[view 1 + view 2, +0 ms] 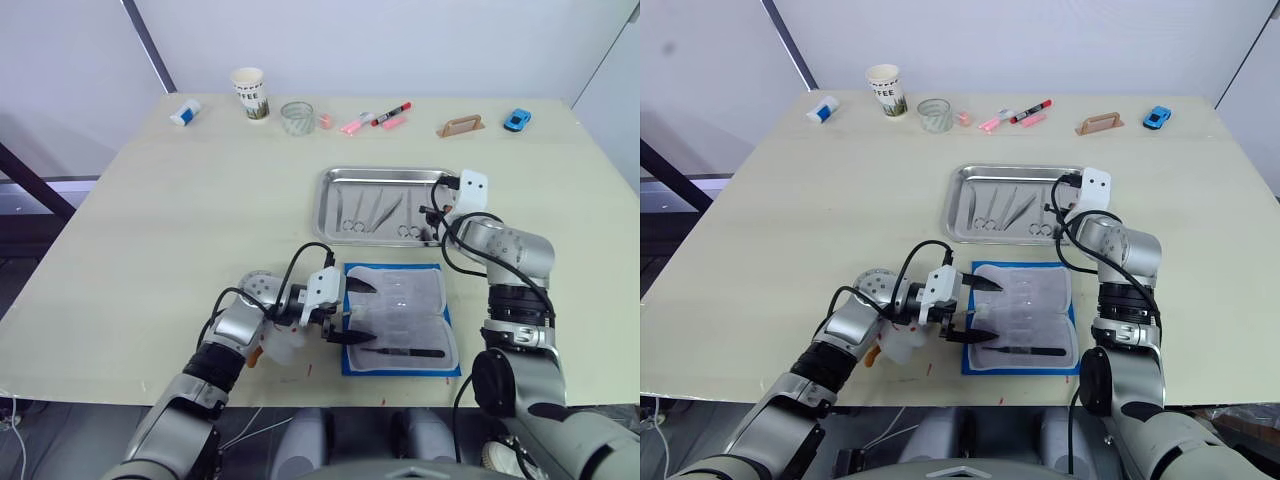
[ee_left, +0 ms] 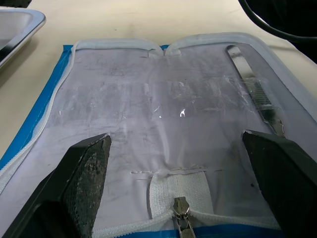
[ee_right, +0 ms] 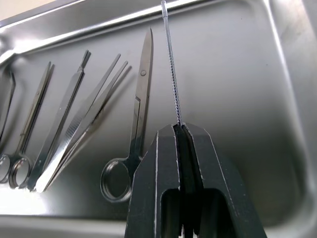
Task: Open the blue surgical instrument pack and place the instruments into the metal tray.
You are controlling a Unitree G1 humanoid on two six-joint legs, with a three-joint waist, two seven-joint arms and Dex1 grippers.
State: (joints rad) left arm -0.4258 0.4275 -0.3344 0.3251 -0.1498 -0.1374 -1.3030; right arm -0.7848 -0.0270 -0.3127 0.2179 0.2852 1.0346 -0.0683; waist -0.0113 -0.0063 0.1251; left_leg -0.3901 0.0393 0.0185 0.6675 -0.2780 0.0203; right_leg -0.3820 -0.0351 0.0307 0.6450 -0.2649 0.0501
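Head views, read left to right. Left gripper [image 1: 347, 312] sits at the left edge of the pack [image 1: 398, 318], fingers spread wide over the open lining, holding nothing. Left wrist view looks across the clear pockets, with a zipper pull [image 2: 181, 221] just below the two fingers and the tray corner off to one side.

Pack lies open and flat on the table [image 1: 180, 200], just in front of the tray [image 1: 335, 178]. One dark tool [image 1: 403, 351] remains in it, along the near edge. Its long axis runs left-right, roughly parallel to that edge. In the left wrist view it shows as a slim flat strip [image 2: 252, 84] off to the side of the gap between the fingers, not inside it.

Tray holds several instruments [image 1: 378, 212] already: scissors, forceps and tweezers, laid roughly side by side.

Right gripper [image 3: 181, 130] is over the right end of the tray, clamped tight on a thin ridged probe [image 3: 171, 69] that points out across the tray floor, beside a pair of scissors [image 3: 132, 129].

Judgement: the probe looks ready to be let go into the tray. The last tool lies nearer the left gripper, a little toward the robot and to its right. A grasp would want the fingers straddling the tool across its length.
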